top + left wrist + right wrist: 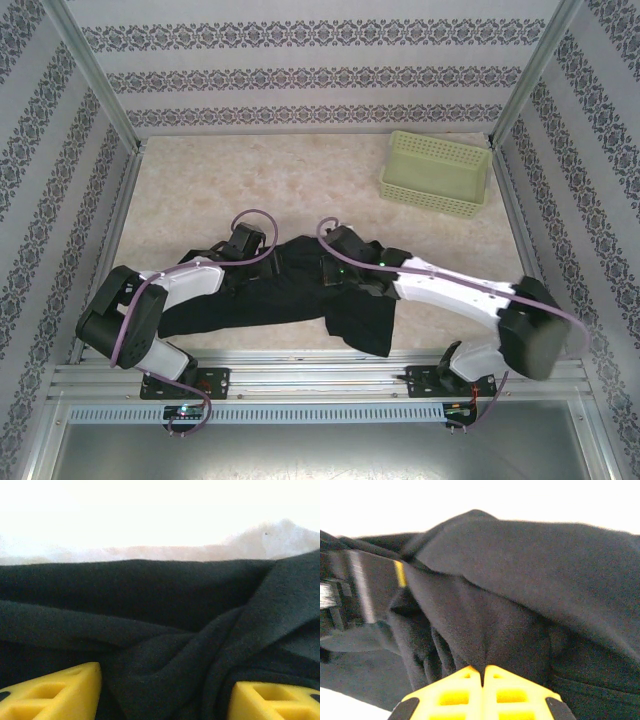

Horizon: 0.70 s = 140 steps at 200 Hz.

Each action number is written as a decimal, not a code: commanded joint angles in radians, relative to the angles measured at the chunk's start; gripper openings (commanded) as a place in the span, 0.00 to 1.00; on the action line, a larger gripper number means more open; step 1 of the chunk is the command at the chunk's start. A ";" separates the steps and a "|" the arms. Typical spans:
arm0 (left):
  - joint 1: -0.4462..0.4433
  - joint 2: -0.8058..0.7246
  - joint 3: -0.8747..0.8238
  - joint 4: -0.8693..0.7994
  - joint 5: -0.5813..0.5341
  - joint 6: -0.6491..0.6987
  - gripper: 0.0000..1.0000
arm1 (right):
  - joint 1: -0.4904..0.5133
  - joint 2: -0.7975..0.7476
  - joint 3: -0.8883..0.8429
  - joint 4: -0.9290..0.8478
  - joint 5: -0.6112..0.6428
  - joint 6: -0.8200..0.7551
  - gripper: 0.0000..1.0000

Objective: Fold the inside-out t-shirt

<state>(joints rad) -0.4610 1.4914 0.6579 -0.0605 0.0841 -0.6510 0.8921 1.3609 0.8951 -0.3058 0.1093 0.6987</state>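
The black inside-out t-shirt (270,298) lies crumpled across the near middle of the table, with one part hanging toward the front edge. My left gripper (258,256) is low over its left upper part. In the left wrist view the yellow fingers (55,692) stand wide apart, and my left gripper (165,695) is open over bunched folds of the t-shirt (150,605). My right gripper (338,262) is at the shirt's middle. Seen from the right wrist, my right gripper (482,672) is shut, its tips pinching a puckered fold of the t-shirt (520,580).
A pale green perforated basket (436,172) stands at the back right, apart from the shirt. Patterned walls close in the table's left, back and right sides. A metal rail (320,372) runs along the front edge. Bare marbled tabletop (250,180) lies behind the shirt.
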 commanded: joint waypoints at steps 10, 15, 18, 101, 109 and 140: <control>-0.088 -0.127 0.069 -0.267 -0.192 0.015 0.63 | -0.012 -0.095 -0.095 0.087 -0.040 -0.004 0.00; -0.113 -0.158 0.081 -0.303 -0.223 0.009 0.64 | -0.009 -0.093 -0.105 0.111 -0.052 0.002 0.00; -0.131 -0.176 0.088 -0.322 -0.239 0.005 0.64 | -0.007 -0.090 -0.111 0.125 -0.056 0.004 0.00; -0.303 -0.214 0.107 -0.226 -0.071 -0.101 0.61 | 0.050 -0.053 -0.158 0.235 -0.051 0.025 0.00; -0.303 -0.187 0.106 -0.207 -0.060 -0.109 0.59 | 0.052 -0.058 -0.161 0.233 -0.043 0.025 0.00; -0.303 -0.130 0.101 -0.122 -0.021 -0.108 0.53 | 0.054 -0.065 -0.174 0.233 -0.043 0.027 0.00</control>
<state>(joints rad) -0.7528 1.3380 0.7635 -0.2829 0.0109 -0.7422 0.9340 1.3056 0.7406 -0.1040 0.0620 0.7109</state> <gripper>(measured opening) 0.544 0.050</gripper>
